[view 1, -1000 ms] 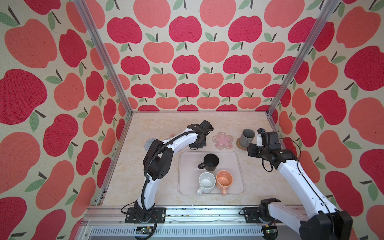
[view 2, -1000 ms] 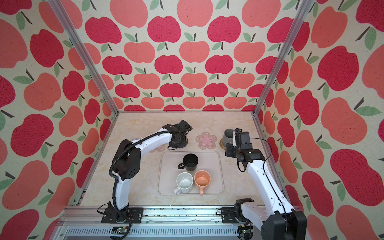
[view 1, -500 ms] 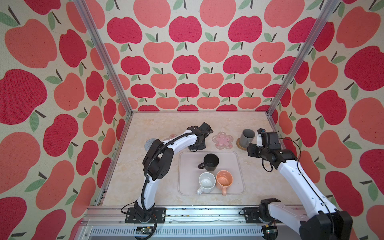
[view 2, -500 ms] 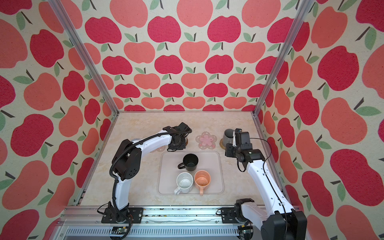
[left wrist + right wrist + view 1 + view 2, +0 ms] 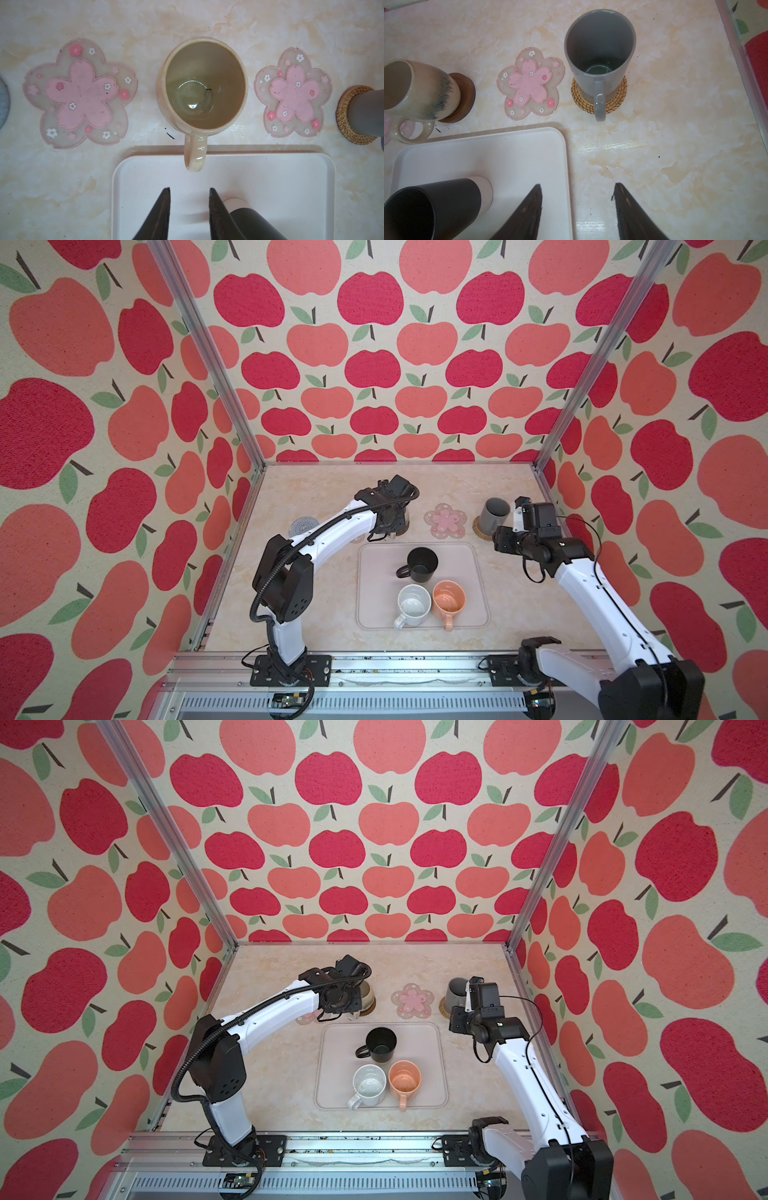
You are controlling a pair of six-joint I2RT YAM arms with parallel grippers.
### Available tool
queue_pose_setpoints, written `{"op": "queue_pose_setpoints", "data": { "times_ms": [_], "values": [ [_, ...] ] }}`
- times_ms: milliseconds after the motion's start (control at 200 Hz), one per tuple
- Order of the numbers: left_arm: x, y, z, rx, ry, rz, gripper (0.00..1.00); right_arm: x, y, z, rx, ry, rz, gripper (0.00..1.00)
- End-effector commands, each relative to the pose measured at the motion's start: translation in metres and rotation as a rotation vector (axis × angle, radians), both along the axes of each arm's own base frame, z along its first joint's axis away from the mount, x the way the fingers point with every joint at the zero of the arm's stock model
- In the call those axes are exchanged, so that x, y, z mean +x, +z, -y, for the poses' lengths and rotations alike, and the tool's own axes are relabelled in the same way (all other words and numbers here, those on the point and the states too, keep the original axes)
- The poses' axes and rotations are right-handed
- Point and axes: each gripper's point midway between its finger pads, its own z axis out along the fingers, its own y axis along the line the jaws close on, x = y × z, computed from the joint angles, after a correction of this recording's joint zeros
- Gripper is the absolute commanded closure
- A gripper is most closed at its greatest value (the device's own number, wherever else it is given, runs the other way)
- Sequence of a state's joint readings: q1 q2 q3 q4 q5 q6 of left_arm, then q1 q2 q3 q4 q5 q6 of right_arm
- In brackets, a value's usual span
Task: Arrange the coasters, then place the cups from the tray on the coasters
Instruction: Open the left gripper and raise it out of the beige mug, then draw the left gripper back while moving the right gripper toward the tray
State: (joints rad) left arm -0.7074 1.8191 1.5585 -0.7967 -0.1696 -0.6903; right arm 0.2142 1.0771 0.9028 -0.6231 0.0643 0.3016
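Coasters line the tray's [image 5: 374, 572] 12 o'clock edge. From 10 o'clock, the grey coaster [image 5: 303, 526] and first flower coaster [image 5: 80, 93] are bare. The cream mug [image 5: 204, 85] sits on the wooden coaster [image 5: 466, 97], left gripper [image 5: 189, 189] parted and empty beside its handle. The second flower coaster [image 5: 445, 520] is bare. At 2 o'clock the grey mug [image 5: 494, 514] stands on the rattan coaster [image 5: 618, 97], right gripper [image 5: 577, 185] wide and empty. Three mugs are left: black mug [image 5: 420, 564], white mug [image 5: 413, 605], peach mug [image 5: 449, 600].

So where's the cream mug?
The cream mug stands on the brown coaster, just behind the tray's left half in a top view, between two flower coasters.
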Motion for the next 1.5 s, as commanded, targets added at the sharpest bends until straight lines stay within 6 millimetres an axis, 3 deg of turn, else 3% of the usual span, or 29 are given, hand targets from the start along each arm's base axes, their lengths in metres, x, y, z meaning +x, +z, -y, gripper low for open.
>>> {"op": "queue_pose_setpoints", "data": {
  "times_ms": [0,235,785,1191,1496],
  "values": [
    [-0.011,-0.005,-0.022,0.077,0.017,-0.008,0.67,-0.002,0.012,-0.005,0.040,-0.014,0.002,0.42],
    [-0.023,0.000,-0.046,0.101,0.030,0.014,0.67,-0.006,0.014,-0.010,0.047,-0.019,-0.006,0.41],
    [-0.039,0.005,-0.079,0.163,-0.008,0.018,0.68,-0.012,0.010,-0.031,0.051,0.014,-0.031,0.41],
    [-0.043,0.003,-0.083,0.165,-0.037,-0.009,0.68,-0.022,0.009,-0.040,0.028,0.067,-0.068,0.42],
    [-0.051,-0.003,-0.085,0.178,-0.070,-0.037,0.69,-0.042,0.025,-0.054,-0.011,0.175,-0.067,0.45]
  ]
}}
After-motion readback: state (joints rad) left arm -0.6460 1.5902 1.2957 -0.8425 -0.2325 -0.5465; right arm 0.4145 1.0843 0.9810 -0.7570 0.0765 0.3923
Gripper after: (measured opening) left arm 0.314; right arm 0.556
